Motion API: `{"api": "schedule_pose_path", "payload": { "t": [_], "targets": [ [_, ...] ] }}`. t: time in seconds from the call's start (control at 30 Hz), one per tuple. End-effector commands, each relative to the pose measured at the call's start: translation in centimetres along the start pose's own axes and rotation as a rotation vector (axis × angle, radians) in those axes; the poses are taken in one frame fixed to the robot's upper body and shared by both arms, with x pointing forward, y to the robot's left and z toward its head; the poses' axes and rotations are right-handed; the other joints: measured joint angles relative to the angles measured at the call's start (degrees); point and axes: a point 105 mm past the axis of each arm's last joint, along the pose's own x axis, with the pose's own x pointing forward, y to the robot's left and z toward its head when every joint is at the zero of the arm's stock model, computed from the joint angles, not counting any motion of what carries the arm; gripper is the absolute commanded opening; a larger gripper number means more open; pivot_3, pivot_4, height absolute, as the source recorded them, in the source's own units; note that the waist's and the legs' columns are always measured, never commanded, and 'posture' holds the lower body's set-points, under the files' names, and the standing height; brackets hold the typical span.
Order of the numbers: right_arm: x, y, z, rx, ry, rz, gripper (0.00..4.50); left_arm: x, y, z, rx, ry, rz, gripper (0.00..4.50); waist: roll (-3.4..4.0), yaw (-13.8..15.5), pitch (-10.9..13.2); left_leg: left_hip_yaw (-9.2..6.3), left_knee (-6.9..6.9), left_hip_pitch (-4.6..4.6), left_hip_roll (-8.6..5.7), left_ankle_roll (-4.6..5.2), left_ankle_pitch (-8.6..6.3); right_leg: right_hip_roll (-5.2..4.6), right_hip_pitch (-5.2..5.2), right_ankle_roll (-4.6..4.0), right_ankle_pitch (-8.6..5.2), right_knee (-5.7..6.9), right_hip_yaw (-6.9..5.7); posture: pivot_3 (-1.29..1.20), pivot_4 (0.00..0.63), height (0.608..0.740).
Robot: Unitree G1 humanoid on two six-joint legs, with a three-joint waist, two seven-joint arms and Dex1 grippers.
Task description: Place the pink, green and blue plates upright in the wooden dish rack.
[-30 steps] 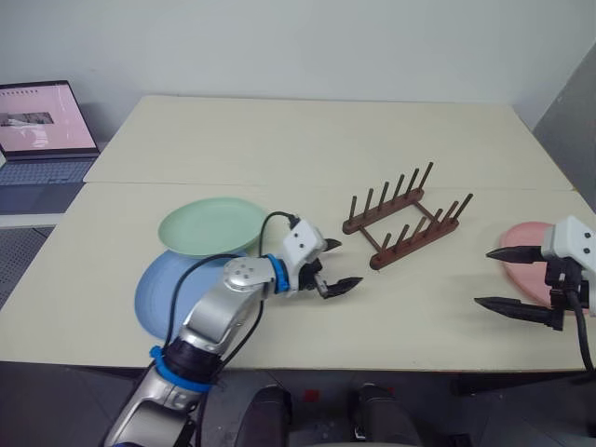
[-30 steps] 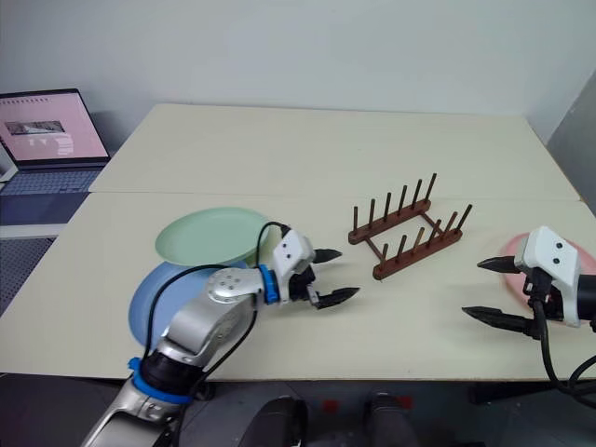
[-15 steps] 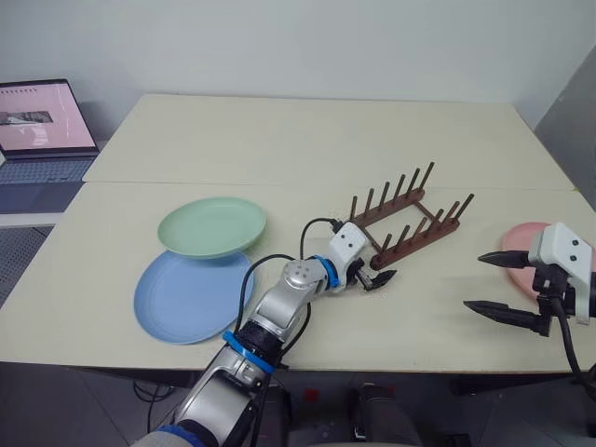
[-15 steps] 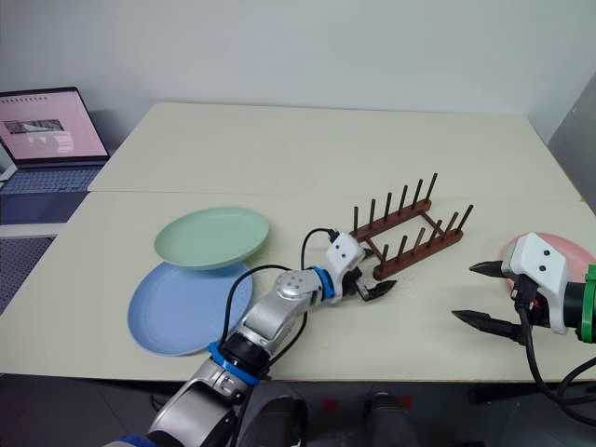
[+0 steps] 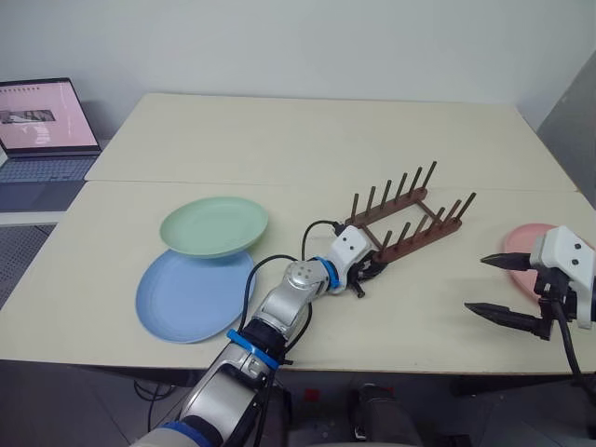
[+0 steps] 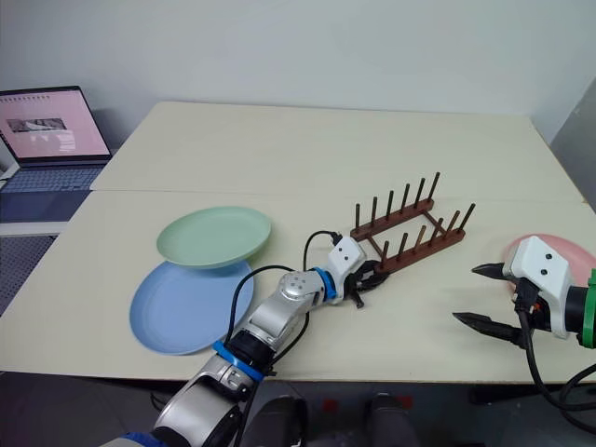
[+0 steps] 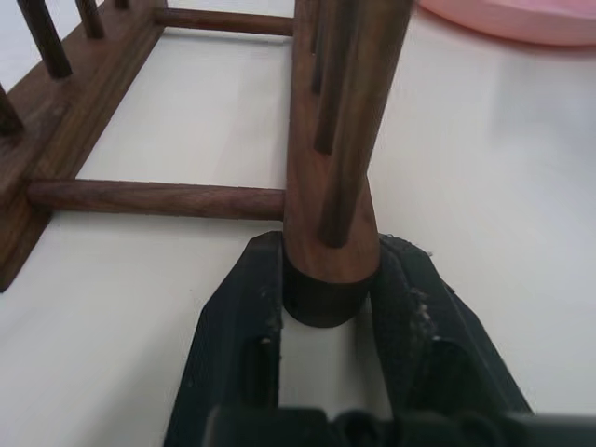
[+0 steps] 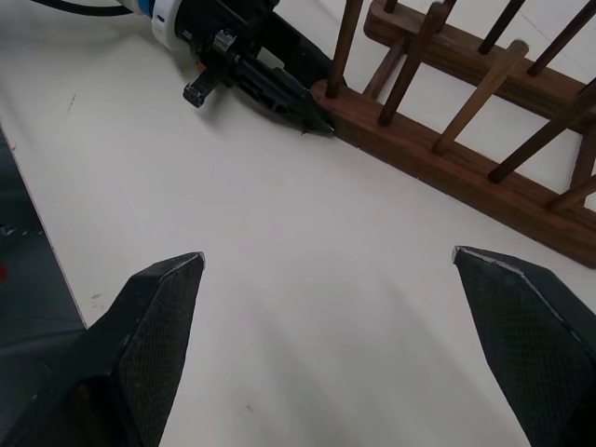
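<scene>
Left arm stretched low across the tabletop (image 5: pixel 438 307), its left pincer (image 7: pixel 321 279) clamped onto the near end of one rail of the wooden dish rack (image 5: pixel 407 222). The rack sits mid-table, its rails running diagonally away to the right, pegs upright, every slot bare. Right pincer (image 5: pixel 507 291) hovers at the right edge, fingers spread wide, holding nothing, just beside the pink plate (image 5: pixel 520 244). Green plate (image 5: pixel 213 226) overlaps the blue plate (image 5: pixel 193 296) on the left, both lying flat.

The left arm (image 5: pixel 279 312) is silver with blue rings and a looping black cable. White wrist blocks sit behind each gripper's tapered black fingers (image 8: pixel 154 321).
</scene>
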Motion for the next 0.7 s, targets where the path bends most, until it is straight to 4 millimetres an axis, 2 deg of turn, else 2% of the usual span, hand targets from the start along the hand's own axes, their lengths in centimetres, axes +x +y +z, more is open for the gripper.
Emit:
{"api": "schedule_pose_path", "payload": {
  "t": [0.03, 0.17, 0.27, 0.4, 0.6, 0.7],
  "targets": [
    [-0.7, 0.0, 0.7, -0.042, -0.015, -0.031, 4.50, 0.3, -0.4, 1.0, 0.047, -0.032, -0.031, 1.03, 0.00, 0.03, 0.00, 0.00, 0.00, 0.00, 0.00, 0.00, 0.00, 0.00, 0.00, 0.00, 0.00, 0.00, 0.00, 0.00, 0.150, 0.733],
    [-1.5, 0.3, 0.2, -0.030, 0.009, -0.037, 4.50, -0.5, -0.2, 1.8, 0.125, -0.056, -0.078, 1.03, 0.00, 0.12, 0.00, 0.02, -0.01, -0.02, 0.00, 0.00, 0.00, 0.01, -0.01, 0.00, 0.00, -0.01, -0.06, 0.00, 0.150, 0.733],
    [-2.6, 1.1, -0.7, 0.004, 0.052, -0.025, 4.50, -2.1, -1.0, 2.4, 0.218, -0.063, -0.223, 1.03, 0.01, 0.20, -0.01, 0.02, -0.04, -0.11, 0.01, 0.00, 0.00, 0.04, -0.07, -0.02, -0.01, -0.03, -0.10, 0.00, 0.150, 0.733],
    [-3.5, 1.9, -1.5, 0.027, 0.086, -0.020, 4.50, -3.5, -1.8, 2.1, 0.271, -0.035, -0.365, 1.03, 0.05, 0.31, -0.03, 0.01, -0.03, -0.25, 0.04, 0.00, -0.01, 0.15, -0.13, -0.04, -0.02, -0.10, -0.17, 0.00, 0.150, 0.733],
    [-3.8, 2.2, -1.8, 0.036, 0.100, -0.025, 4.50, -3.8, -2.4, 1.3, 0.313, 0.011, -0.496, 1.03, 0.02, 0.40, -0.01, -0.01, 0.08, -0.28, 0.05, 0.00, 0.00, 0.10, -0.11, -0.05, -0.02, -0.11, -0.16, 0.00, 0.150, 0.733],
    [-3.8, 2.3, -1.9, 0.037, 0.104, -0.026, 4.50, -3.1, -2.1, 1.0, 0.324, 0.027, -0.501, 1.03, 0.02, 0.40, -0.01, -0.01, 0.09, -0.28, 0.04, 0.01, 0.00, 0.11, -0.11, -0.14, -0.06, -0.11, -0.16, 0.00, 0.150, 0.733]
  ]
}}
